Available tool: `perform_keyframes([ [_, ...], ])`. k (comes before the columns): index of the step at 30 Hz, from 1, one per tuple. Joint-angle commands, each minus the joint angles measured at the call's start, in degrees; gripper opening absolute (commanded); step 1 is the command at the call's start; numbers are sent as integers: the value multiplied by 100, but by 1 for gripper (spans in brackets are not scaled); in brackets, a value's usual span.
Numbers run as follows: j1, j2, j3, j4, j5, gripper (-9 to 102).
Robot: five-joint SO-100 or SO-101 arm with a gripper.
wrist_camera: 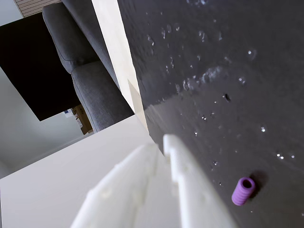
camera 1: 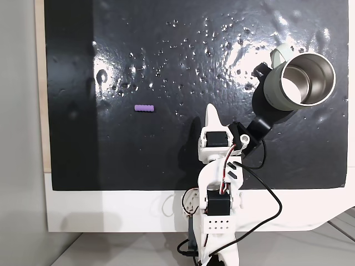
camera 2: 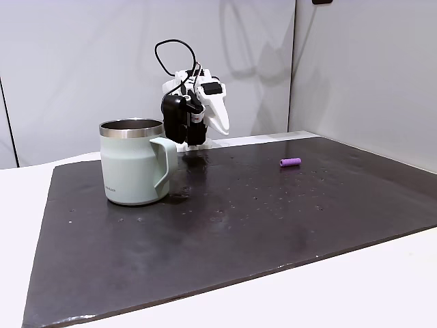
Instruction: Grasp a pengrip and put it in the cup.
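Observation:
The pengrip (camera 1: 145, 108) is a small light-purple ridged cylinder lying on its side on the black mat, left of the arm in a fixed view; it also shows as the pengrip (camera 2: 290, 162) and the pengrip (wrist_camera: 243, 191). The cup (camera 1: 275, 91), a sage-green mug with a steel inside, stands upright at the mat's right, handle toward the far edge; from the side the cup (camera 2: 133, 167) is in front of the arm. My gripper (camera 1: 211, 112) (camera 2: 222, 125) (wrist_camera: 165, 141) hovers folded back above the middle of the mat, shut and holding nothing, well apart from both.
The black mat (camera 1: 166, 55) is wet-looking with scattered droplets and covers most of the white table (camera 1: 111, 213). A black cable (camera 1: 266, 188) loops right of the arm's base. A grey sofa (wrist_camera: 90, 80) stands beyond the table.

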Motion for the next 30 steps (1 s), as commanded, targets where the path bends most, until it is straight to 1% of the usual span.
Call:
perform_keyframes([
  [1, -53, 79, 237, 18, 70, 0],
  [6, -53, 79, 202, -18, 53, 0],
  [9, -44, 79, -97, 35, 26, 0],
  [14, -580, -264, -1310, 791, -53, 0],
  [17, -729, -1213, -2303, 993, -79, 1],
  [22, -765, -2944, -4034, 1644, 185, 9],
  [27, -1011, -4412, -5520, 2637, 835, 19],
  [30, -1178, -5361, -6407, 3226, 1248, 22],
])
